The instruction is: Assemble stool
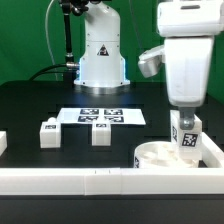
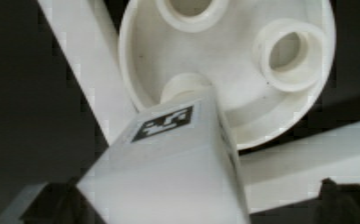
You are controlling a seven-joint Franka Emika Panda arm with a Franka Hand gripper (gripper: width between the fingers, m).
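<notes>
The leg (image 1: 188, 145) stands upright on the seat disc (image 1: 155, 158), its long axis vertical, right beneath my claw (image 1: 187, 121), between my wide-spread fingers.

The seat disc (image 1: 158, 156), at four o'clock in the exterior view, is seen as smooth white plastic with a soft sheen around its holes. The same smooth white plastic is shown by the leg (image 2: 168, 175), on which a matt black-and-white printed tag (image 2: 164, 123) is borne. The table (image 1: 30, 105) is finished in matt black. A glossy white shell is worn by the arm (image 1: 185, 55) at one o'clock. The marker board (image 1: 100, 116), near the centre, looks flat, matt and paper-like.
</notes>
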